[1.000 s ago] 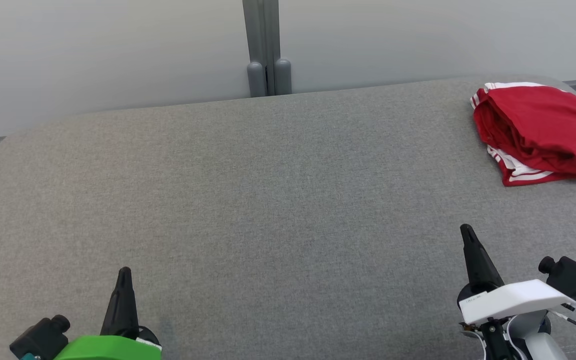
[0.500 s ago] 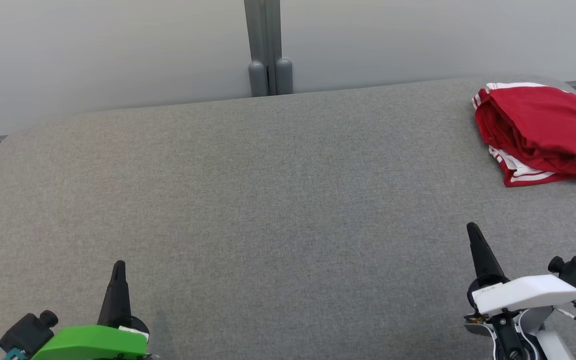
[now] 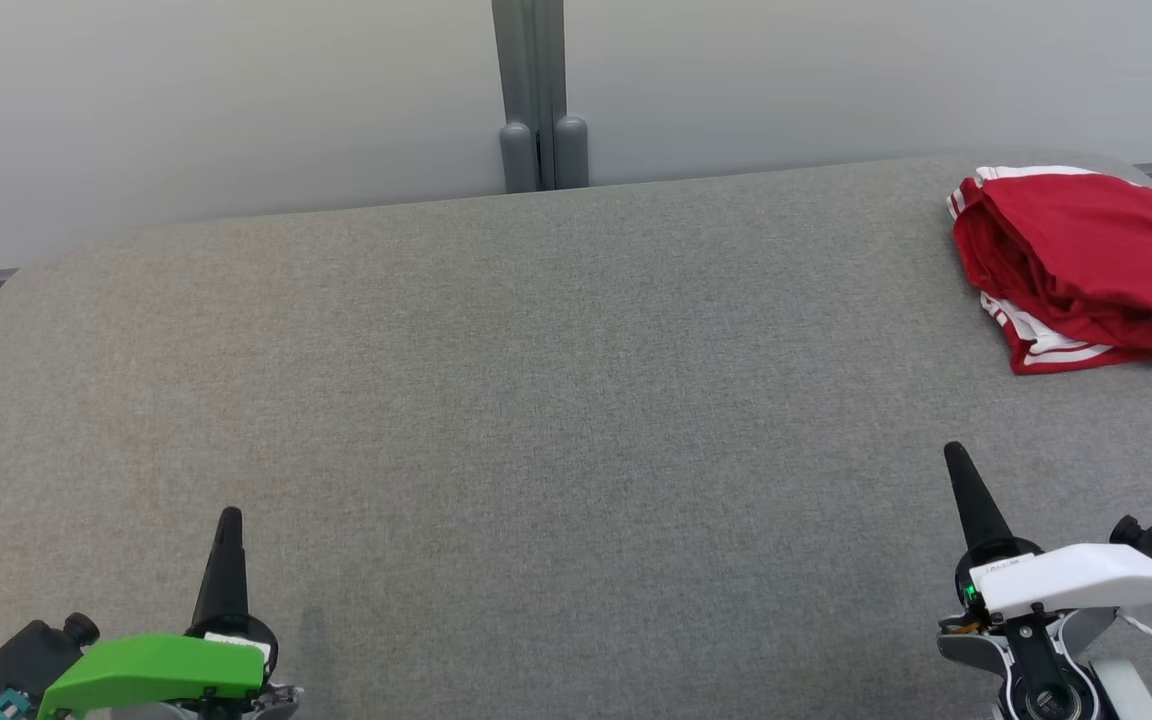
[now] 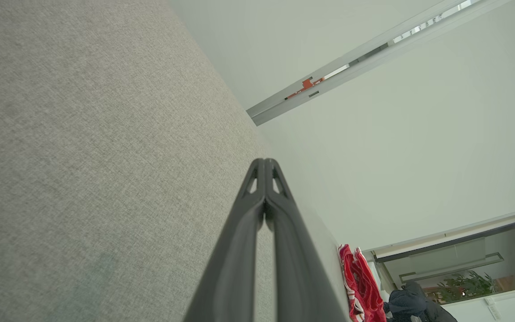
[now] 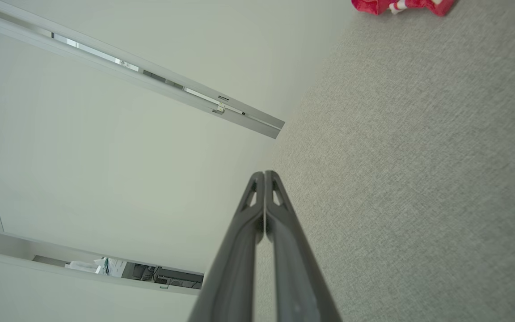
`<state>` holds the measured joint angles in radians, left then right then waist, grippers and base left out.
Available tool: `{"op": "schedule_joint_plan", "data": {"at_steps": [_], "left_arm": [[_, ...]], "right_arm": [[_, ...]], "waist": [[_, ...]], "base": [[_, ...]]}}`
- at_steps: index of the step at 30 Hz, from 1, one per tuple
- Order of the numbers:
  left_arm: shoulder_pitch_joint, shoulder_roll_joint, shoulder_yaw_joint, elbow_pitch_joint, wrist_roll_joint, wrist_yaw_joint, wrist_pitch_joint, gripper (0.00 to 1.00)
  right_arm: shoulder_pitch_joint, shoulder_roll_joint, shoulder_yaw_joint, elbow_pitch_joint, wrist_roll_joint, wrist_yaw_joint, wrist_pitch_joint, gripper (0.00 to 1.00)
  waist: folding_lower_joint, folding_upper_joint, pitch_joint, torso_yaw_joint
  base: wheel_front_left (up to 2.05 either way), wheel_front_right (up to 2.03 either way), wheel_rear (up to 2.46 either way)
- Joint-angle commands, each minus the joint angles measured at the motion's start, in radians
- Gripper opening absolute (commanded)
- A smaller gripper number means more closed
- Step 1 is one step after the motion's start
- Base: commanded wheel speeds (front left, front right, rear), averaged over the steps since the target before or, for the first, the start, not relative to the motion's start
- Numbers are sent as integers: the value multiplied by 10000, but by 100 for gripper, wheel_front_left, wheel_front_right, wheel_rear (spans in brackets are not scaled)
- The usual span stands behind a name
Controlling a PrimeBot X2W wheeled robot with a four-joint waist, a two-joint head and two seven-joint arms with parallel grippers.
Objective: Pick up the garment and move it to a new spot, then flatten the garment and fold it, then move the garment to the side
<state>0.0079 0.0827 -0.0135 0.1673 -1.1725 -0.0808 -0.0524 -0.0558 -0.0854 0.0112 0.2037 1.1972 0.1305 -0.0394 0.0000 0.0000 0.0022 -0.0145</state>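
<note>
1. The left hand and right hand sit over the near edge of the grey table, each with its fingers pressed together and holding nothing.
2. The red garment lies loosely folded at the far right corner, well apart from both hands.
3. It looks set aside already, so the step is probably to move the hands apart. Draw the hands outward and slightly forward.

Left hand closed over grey surface; red garment far.
</note>
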Motion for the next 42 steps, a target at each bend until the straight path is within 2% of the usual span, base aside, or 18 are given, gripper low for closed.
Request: {"op": "schedule_joint_plan", "data": {"at_steps": [1,42], "left_arm": [[-265,94,75,-26,-262,-85,68,0],[-996,33,672,579,-3758,-435,1045,0]], "right_arm": [[-226,-23,-73,-35,268,6,68,0],[-485,94,-765,304,3463,6,1029,0]], "waist": [[0,0,0,4],[0,0,7,105]], "base": [[0,0,0],[0,0,0]]}}
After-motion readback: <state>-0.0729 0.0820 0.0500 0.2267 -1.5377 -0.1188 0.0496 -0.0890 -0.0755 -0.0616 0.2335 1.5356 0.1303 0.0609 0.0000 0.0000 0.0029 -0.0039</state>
